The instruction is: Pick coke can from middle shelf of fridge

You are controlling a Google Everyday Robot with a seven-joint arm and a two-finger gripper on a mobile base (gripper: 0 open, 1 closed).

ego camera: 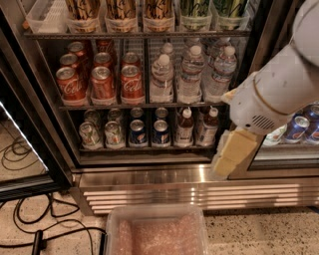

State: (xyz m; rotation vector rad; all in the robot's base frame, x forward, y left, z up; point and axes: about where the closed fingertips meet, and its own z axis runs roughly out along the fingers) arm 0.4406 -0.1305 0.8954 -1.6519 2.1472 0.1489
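Observation:
Several red coke cans stand in rows at the left of the middle shelf [144, 105]; the front row is three cans [66, 85], [102, 83], [132, 83]. The fridge [199, 191] stands open, and its steel base panel is below the shelves. My gripper [227, 159], cream coloured on a white arm [279, 84], hangs in front of the fridge's right door frame. It is level with the lower shelf, well to the right of the coke cans and below them, and it holds nothing.
Water bottles [191, 74] fill the right of the middle shelf. The lower shelf holds green-and-silver cans [89, 134], Pepsi cans [137, 133] and small bottles [184, 127]. Clear bins of tall cans [119, 15] sit on top. A plastic bin [157, 231] and cables [30, 229] lie on the floor.

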